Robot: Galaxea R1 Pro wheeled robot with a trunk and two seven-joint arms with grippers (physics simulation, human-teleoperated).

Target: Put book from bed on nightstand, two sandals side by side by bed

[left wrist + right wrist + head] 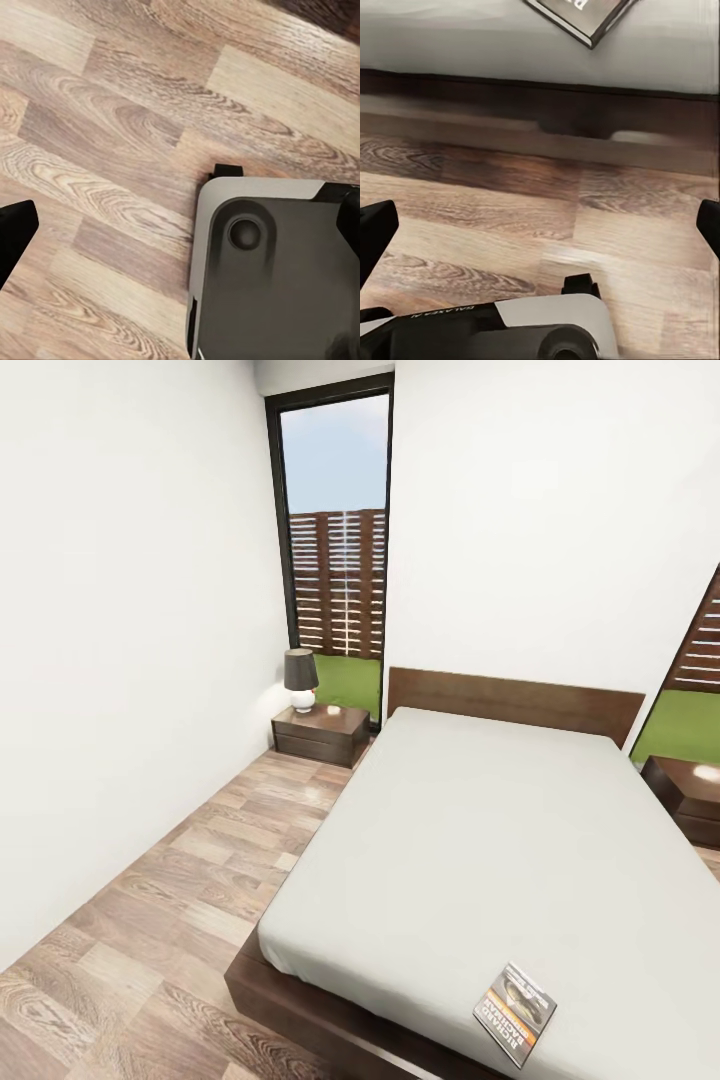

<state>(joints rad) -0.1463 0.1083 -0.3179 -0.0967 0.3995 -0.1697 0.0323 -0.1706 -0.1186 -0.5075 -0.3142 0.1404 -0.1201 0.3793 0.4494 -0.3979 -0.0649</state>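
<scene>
We see the bedroom from the head view: the bed (520,830) fills the right and middle, its pale mattress smooth and its dark headboard set against the white wall. The book (516,1013) lies flat on the mattress close to the near edge of the bed, cover up, its orange band and white lettering visible. A nightstand (322,733) stands just beside the head of the bed on the left, carrying a small lamp (301,678) with a dark shade, in front of a tall window (336,550). A second nightstand (685,790) shows at the right edge.

In the right wrist view, the right gripper (540,232) hangs over the wood floor (510,210) with its dark fingertips spread wide at the two sides of the picture, grasping nothing. The book (585,15) lies ahead of it, up on the mattress edge, well apart from the fingers.

In the left wrist view, the left gripper (180,240) is likewise spread, over bare planks and the robot's grey base (270,270).
</scene>
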